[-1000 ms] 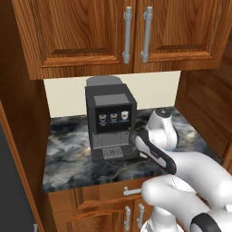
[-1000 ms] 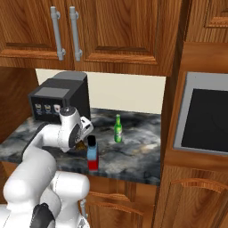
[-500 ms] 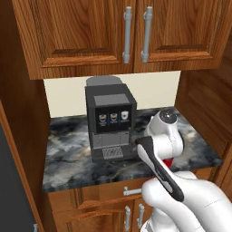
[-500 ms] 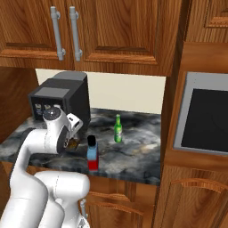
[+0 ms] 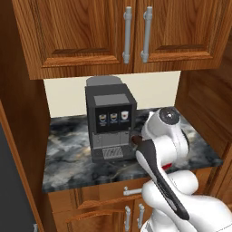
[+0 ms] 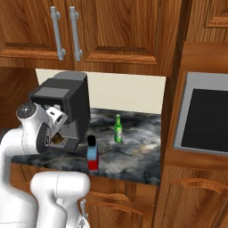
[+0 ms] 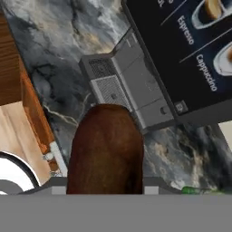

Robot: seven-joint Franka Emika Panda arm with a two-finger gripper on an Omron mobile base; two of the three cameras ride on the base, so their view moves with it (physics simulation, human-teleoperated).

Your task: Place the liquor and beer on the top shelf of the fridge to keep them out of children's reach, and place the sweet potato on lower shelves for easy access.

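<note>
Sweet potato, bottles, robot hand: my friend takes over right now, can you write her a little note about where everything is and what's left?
Gripper: the hand view shows the sweet potato right at the fingers, apparently gripped and lifted above the counter in front of the coffee machine. The fingertips themselves are hidden behind it.
Liquor: upright near the counter's front edge, untouched.
Beer: upright further back on the counter, to the right of the coffee machine, untouched.
Done: sweet potato seems picked up.
Left: carry it to a lower fridge shelf, then put both bottles on the top shelf.
</note>
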